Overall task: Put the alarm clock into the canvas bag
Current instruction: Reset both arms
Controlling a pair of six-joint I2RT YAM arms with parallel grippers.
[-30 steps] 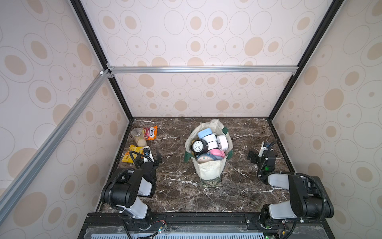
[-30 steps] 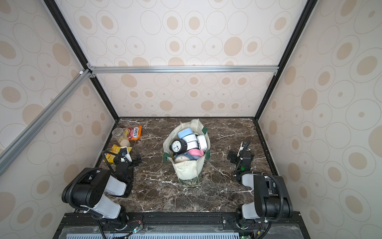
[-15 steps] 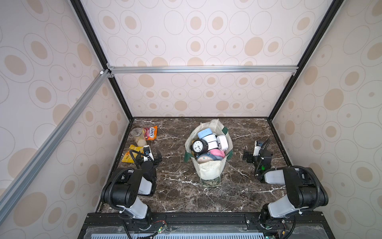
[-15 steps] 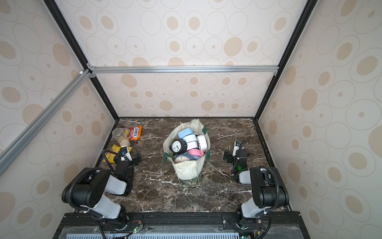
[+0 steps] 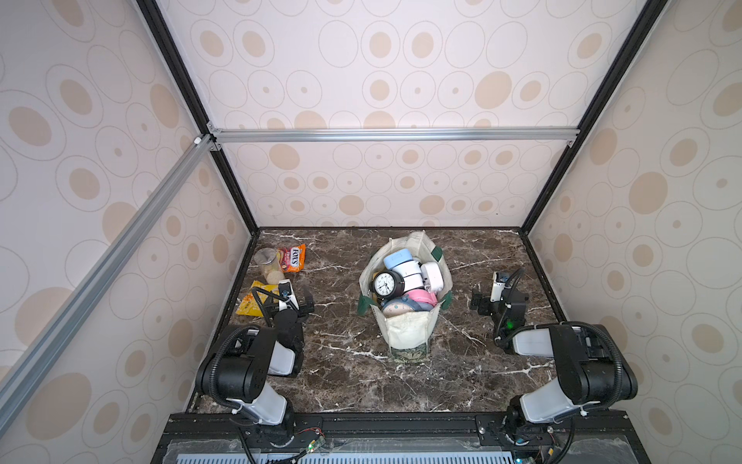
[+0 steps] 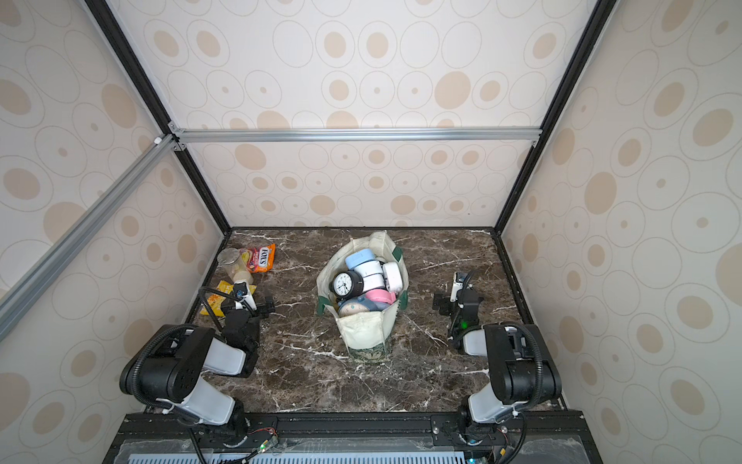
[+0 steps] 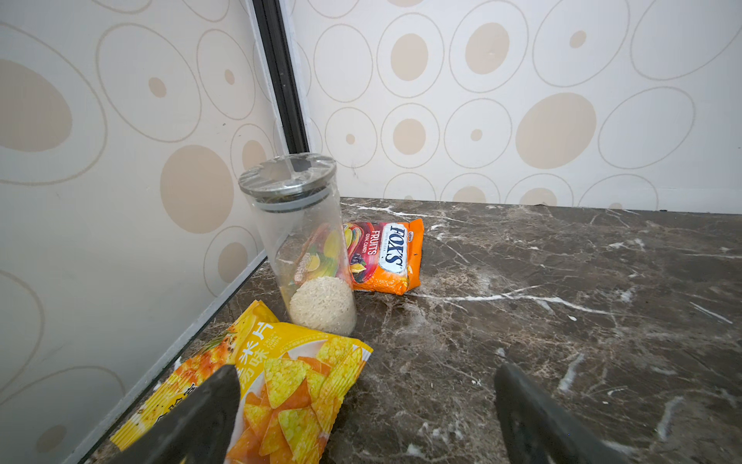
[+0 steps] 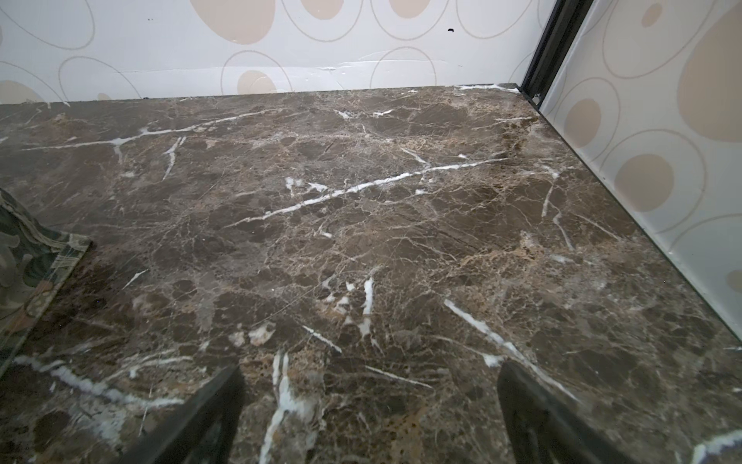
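Only the right gripper moved, nearer the canvas bag; it and the left gripper are open, empty. The alarm clock is inside, so the job looks done.

Two matching arms stand here, the left arm and the right arm: fat black joint drums, pale grey link shells, and a ribbed black cable looping over each shoulder. A small white camera sits on each wrist, and a green light glows on the right one. The left gripper and right gripper are matte black.
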